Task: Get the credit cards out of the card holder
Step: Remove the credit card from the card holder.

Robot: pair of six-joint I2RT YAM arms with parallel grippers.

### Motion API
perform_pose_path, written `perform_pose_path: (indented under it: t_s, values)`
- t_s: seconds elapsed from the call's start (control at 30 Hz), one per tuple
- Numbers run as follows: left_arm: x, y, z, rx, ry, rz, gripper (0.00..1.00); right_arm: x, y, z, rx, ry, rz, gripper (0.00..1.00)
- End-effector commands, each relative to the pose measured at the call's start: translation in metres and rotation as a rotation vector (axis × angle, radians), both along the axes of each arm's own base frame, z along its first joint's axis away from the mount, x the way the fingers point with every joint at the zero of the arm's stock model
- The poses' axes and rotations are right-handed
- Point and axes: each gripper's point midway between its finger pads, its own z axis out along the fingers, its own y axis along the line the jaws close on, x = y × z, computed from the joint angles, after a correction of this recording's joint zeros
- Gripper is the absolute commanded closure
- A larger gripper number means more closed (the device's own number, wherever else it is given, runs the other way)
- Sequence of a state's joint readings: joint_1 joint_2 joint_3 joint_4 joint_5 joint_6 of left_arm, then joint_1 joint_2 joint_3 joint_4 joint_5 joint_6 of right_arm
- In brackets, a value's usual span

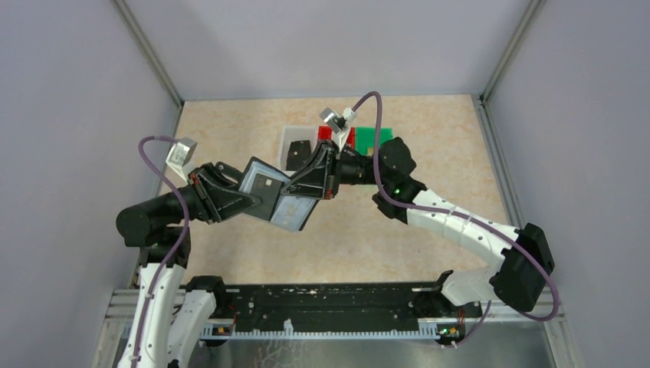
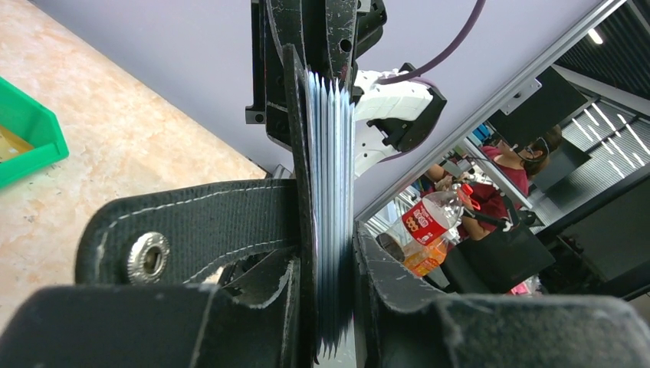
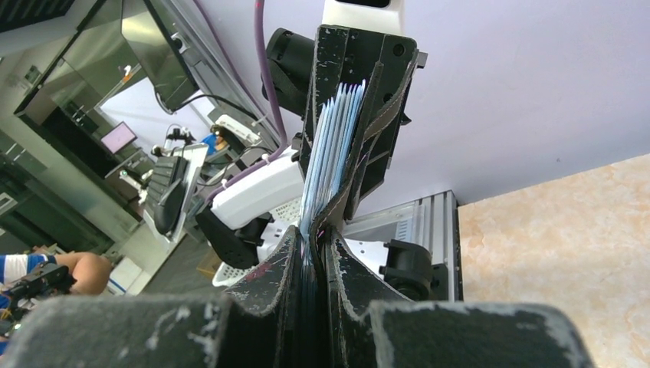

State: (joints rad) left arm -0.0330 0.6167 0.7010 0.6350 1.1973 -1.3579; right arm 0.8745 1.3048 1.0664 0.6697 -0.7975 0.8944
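The card holder (image 1: 280,198) is hanging in mid-air above the table (image 1: 429,130), open and stretched between the two arms, and its pale blue-grey inner panels are facing up at the top camera. One panel is showing a large dark rectangle with a small pale square on it. The left gripper (image 1: 247,201) is pinching the holder's left end. The right gripper (image 1: 310,184) is clamping the opposite end from the upper right, so both sets of fingers are drawn in narrow with the holder between them.

In the left wrist view the holder (image 2: 326,192) is running edge-on straight up the middle. Its thin pale blue leaves are fanning slightly, and the left gripper (image 2: 333,307) is squeezing the near edge from both sides. The black strap tab (image 2: 199,226) is sticking out to the left, its metal snap (image 2: 148,257) is catching the light, and the right arm's fingers are gripping the far end at the top.

The right wrist camera is giving the mirror picture. The right gripper (image 3: 314,284) is closed tight on the near edge, and the leaves (image 3: 333,153) are spreading towards the left arm's fingers.

The credit cards are hard to separate from those leaves in any view, so I cannot tell which sheets are cards.

Behind the holder, a white bin (image 1: 290,138), a red bin (image 1: 325,133) and a green bin (image 1: 375,138) are sitting side by side on the table.
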Motion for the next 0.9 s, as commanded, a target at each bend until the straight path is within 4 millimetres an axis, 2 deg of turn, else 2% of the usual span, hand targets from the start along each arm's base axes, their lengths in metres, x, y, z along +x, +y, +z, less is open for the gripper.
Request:
perform_pose_path:
  t_s: [0.0,0.07,0.17,0.23,0.3,0.43,0.53,0.6,0.67,0.73,0.87]
  values:
    - [0.001,0.0,0.005,-0.022,0.004,0.009,0.77,-0.008,-0.004,0.012,0.048,-0.062,0.021,0.98]
    - [0.0,0.0,0.006,-0.022,0.007,0.002,0.8,-0.005,-0.001,0.007,0.031,-0.06,0.013,0.94]
    - [0.005,0.0,0.006,-0.016,0.012,0.014,0.94,0.003,0.003,0.004,0.006,-0.039,-0.02,0.69]
    - [0.01,0.0,0.003,-0.005,0.022,0.03,0.98,0.01,-0.001,0.009,0.008,-0.044,-0.076,0.54]
    - [0.016,0.0,-0.003,0.002,0.046,0.04,1.0,0.021,-0.009,0.017,-0.002,-0.057,-0.164,0.45]
    - [0.029,0.002,-0.011,0.005,0.08,0.082,1.0,0.05,-0.04,0.035,-0.068,-0.076,-0.395,0.33]
    - [0.035,0.003,-0.012,0.009,0.082,0.1,1.0,0.068,-0.064,0.039,-0.125,-0.065,-0.556,0.29]
    - [0.038,0.004,-0.016,0.015,0.089,0.111,1.0,0.065,-0.075,0.047,-0.095,-0.071,-0.594,0.29]
    - [0.043,0.005,-0.021,0.03,0.097,0.129,1.0,0.059,-0.078,0.049,-0.058,-0.043,-0.578,0.3]
    - [0.047,0.005,-0.024,0.045,0.105,0.144,1.0,0.051,-0.069,0.042,-0.046,0.037,-0.497,0.34]
    - [0.048,0.005,-0.03,0.07,0.091,0.15,1.0,0.027,-0.035,0.016,-0.082,0.135,-0.297,0.43]
